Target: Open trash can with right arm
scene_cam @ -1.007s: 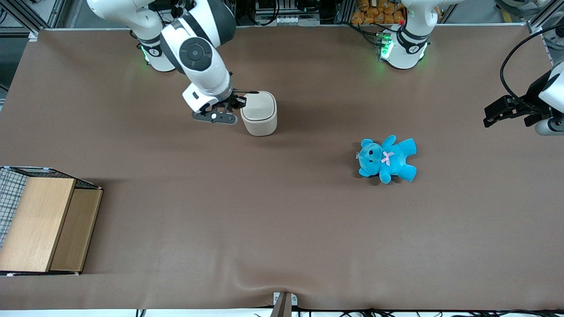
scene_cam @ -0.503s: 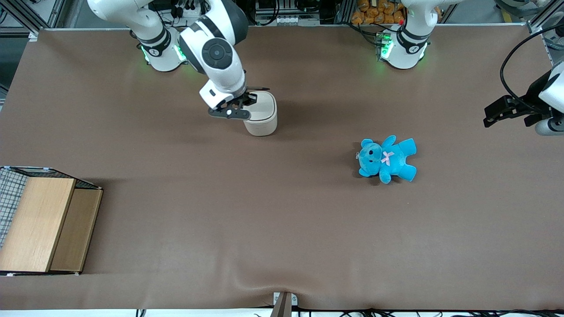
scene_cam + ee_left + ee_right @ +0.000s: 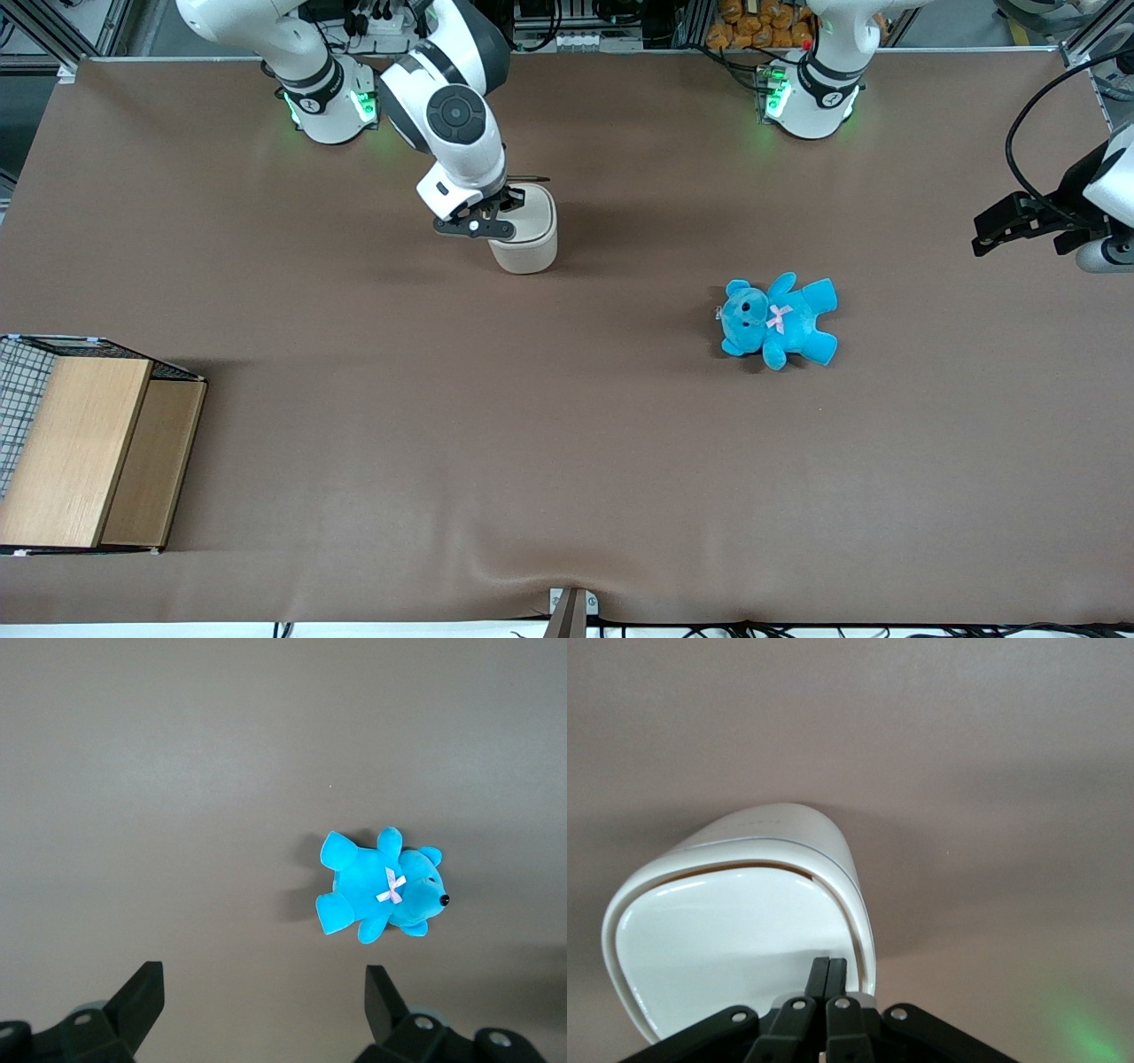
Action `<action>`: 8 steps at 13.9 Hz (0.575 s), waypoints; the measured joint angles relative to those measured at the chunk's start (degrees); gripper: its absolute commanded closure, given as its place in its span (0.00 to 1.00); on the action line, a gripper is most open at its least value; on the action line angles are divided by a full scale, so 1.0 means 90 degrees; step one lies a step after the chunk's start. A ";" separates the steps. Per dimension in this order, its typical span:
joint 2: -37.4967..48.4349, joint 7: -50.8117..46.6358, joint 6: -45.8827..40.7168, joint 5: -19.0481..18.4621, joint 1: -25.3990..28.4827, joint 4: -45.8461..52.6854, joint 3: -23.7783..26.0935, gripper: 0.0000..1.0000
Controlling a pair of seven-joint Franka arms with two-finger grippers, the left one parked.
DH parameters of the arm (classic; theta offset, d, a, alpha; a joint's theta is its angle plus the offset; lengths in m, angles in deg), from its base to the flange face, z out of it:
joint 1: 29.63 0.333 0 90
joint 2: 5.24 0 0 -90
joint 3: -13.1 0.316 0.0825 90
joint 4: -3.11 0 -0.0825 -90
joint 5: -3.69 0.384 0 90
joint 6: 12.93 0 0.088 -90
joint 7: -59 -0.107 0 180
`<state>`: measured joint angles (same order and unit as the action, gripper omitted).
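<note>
Brown table cloth (image 3: 567, 443) lies bare around the trash can (image 3: 530, 241), which stands near the working arm's base, well apart from the blue teddy (image 3: 778, 321) and the wooden box (image 3: 84, 452). Right arm's gripper (image 3: 496, 211) — fingers pressed together, holding nothing — sits over the lid's (image 3: 735, 948) edge; a thin tan gap shows under the lid. Since the earlier frame, the gripper has slid from beside the can to above it.
</note>
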<state>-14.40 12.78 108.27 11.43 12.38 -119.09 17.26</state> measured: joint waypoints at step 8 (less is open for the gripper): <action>-0.0076 -0.0125 0.0187 -0.0014 0.0104 -0.0062 -0.0011 1.00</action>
<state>-15.08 11.65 109.95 11.30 13.32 -119.65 17.17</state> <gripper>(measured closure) 0.991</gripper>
